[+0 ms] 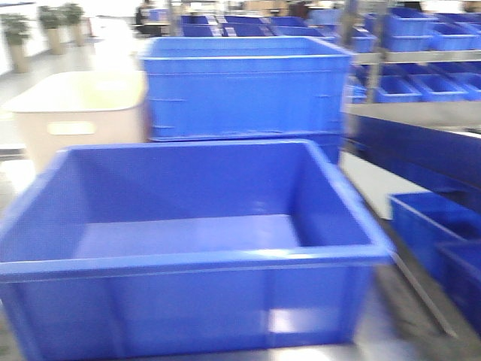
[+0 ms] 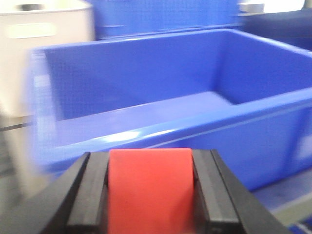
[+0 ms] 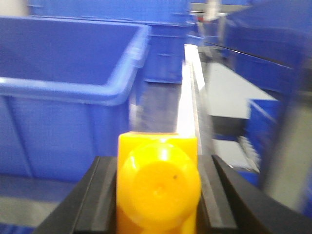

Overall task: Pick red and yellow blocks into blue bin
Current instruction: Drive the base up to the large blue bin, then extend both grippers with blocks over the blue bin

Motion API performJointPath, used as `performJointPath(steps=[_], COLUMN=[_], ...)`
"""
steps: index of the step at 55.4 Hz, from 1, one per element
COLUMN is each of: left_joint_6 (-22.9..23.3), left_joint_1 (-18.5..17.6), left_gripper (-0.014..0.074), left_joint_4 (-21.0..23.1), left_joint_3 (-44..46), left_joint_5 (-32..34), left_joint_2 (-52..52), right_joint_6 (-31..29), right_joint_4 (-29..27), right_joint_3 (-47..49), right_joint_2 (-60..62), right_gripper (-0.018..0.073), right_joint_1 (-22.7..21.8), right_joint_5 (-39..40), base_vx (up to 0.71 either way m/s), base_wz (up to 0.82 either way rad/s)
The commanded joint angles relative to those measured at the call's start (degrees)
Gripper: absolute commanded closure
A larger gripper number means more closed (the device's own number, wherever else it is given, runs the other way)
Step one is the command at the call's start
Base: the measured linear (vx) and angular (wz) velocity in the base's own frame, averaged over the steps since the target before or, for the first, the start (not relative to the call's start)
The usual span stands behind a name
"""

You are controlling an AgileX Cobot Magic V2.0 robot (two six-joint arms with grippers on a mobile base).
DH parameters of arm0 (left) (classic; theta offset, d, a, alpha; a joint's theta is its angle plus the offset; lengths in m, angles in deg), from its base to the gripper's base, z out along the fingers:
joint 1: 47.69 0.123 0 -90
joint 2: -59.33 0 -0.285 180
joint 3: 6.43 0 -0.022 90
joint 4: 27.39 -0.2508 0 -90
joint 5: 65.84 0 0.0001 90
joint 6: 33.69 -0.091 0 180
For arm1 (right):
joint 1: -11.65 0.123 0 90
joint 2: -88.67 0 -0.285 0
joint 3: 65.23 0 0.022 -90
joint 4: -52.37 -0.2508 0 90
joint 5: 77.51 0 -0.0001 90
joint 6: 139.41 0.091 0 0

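My left gripper [image 2: 150, 207] was shut on the red cube [image 2: 150, 180] across its flat sides, and my right gripper [image 3: 157, 212] on the studded yellow brick [image 3: 158, 161]. Both looked light, stiff and slick. Just beyond stood the blue bin [image 1: 188, 262] — smooth, slant-walled, apparently empty — with both blocks outside its near rim.

One red cube [image 2: 150, 200] and one yellow brick [image 3: 157, 161]. One blue bin [image 1: 188, 259], one ribbed blue crate [image 1: 240, 90], one beige tub [image 1: 113, 128]. Two claws: left claw [image 2: 150, 180], right claw [image 3: 157, 190].
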Motion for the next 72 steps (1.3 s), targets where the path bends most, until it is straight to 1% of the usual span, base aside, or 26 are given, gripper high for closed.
performJointPath(steps=[1,17,42,45,49,51,69,72], left_joint_6=[0.49,0.49,0.49,0.49,0.49,0.49,0.49,0.49], left_joint_1=[-0.27,-0.27,-0.27,-0.27,-0.27,-0.27,-0.27,-0.27], left_gripper=[0.0594,0.0594,0.0594,0.0594,0.0594,0.0594,0.0594,0.0594], left_joint_4=[0.29,0.29,0.29,0.29,0.29,0.29,0.29,0.29], left_joint_3=[1.49,1.49,1.49,1.49,1.49,1.49,1.49,1.49], left_joint_5=[4.83,4.83,4.83,4.83,4.83,4.83,5.12,4.83], left_joint_2=[0.08,0.08,0.08,0.08,0.08,0.08,0.07,0.07], right_joint_6=[-0.26,-0.26,-0.26,-0.67,-2.46,-2.92,-2.46,-1.3], right_joint_4=[0.71,0.71,0.71,1.33,5.02,5.8,4.28,2.88], right_joint_3=[1.73,1.73,1.73,1.73,1.73,1.73,1.73,1.73], right_joint_2=[-0.26,-0.26,-0.26,-0.26,-0.34,-0.34,-0.38,-0.44], right_gripper=[0.057,0.057,0.057,0.057,0.057,0.057,0.057,0.057], right_joint_1=[-0.25,-0.25,-0.25,-0.25,-0.25,-0.25,-0.25,-0.25], right_joint_5=[4.96,4.96,4.96,5.43,7.46,8.31,9.42,9.93], base_vx=[0.13,0.1,0.01,0.0,0.0,0.0,0.0,0.0], base_wz=[0.6,0.41,0.04,0.0,0.0,0.0,0.0,0.0])
